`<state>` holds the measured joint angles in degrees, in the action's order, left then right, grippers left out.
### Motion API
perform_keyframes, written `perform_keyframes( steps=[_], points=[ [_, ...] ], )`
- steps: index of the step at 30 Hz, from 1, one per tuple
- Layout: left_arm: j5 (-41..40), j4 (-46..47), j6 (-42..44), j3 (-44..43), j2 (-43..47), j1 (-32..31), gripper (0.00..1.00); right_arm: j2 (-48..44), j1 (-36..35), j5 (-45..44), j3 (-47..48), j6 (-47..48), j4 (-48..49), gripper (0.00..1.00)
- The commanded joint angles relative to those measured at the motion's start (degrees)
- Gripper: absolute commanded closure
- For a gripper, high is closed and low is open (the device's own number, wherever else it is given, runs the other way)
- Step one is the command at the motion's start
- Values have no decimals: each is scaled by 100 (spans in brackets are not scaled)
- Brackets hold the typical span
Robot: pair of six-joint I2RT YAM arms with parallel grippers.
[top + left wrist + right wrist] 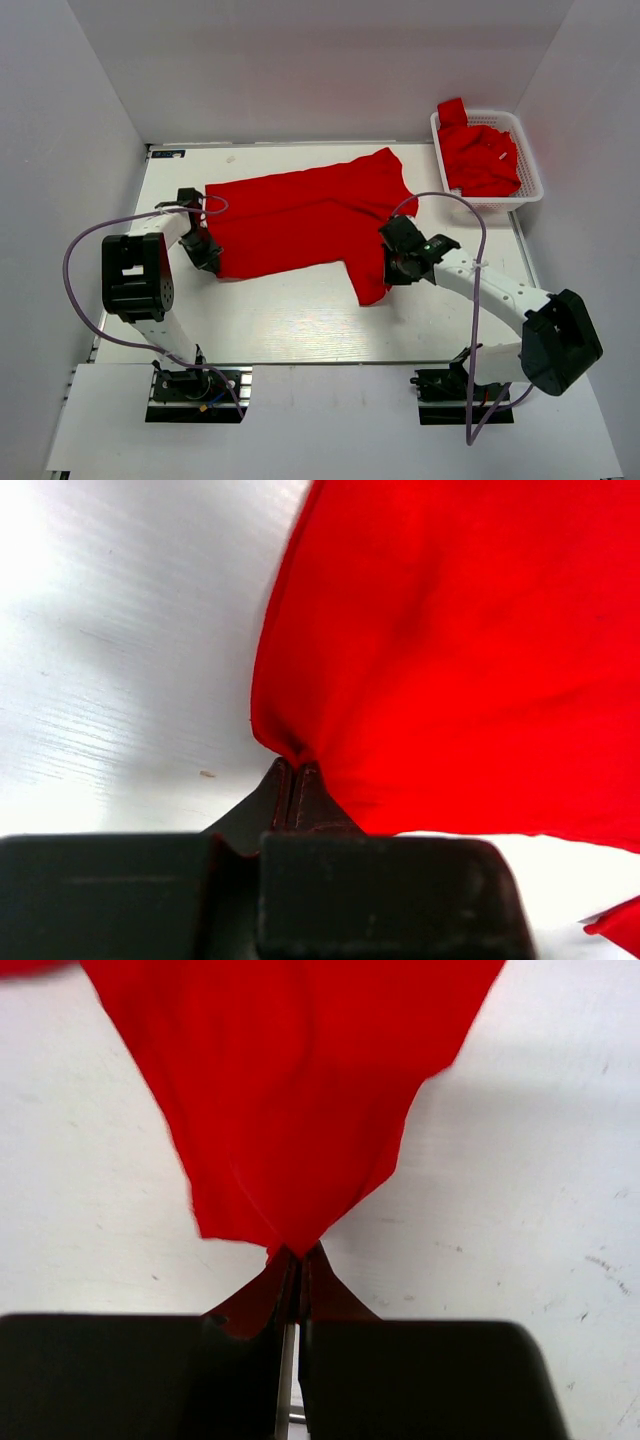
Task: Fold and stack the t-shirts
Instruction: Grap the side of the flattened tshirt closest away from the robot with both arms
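Note:
One red t-shirt (300, 215) lies spread across the middle of the white table, with a sleeve hanging toward the near side. At its left edge my left gripper (205, 250) is shut on the cloth; the left wrist view shows the red t-shirt (450, 650) pinched into a point between the closed tips of that gripper (293, 765). My right gripper (392, 262) is shut on the shirt's right side, and in the right wrist view the t-shirt (290, 1090) bunches into the closed tips of this gripper (298, 1250). More red t-shirts (480, 160) lie crumpled in the basket.
A white lattice basket (530, 160) stands at the table's back right corner. Bare white table (290, 320) stretches between the shirt and the arm bases. Grey walls close in the left, back and right sides. Each arm trails a purple cable (80, 270).

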<state>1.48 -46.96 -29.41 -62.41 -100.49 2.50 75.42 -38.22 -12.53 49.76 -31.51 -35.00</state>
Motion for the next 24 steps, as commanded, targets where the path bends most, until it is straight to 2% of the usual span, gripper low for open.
perform_keyframes(
  steps=[1,9,24],
  points=[
    [99,-68,67,-332,284,-22,100,25,121,-170,499,83,274,100],
    [309,-243,120,-852,12,-22,100,850,534,5,1624,399,802,100],
    [327,-894,-3,-1985,-771,136,100,2451,1413,225,3856,742,802,100]
  ],
)
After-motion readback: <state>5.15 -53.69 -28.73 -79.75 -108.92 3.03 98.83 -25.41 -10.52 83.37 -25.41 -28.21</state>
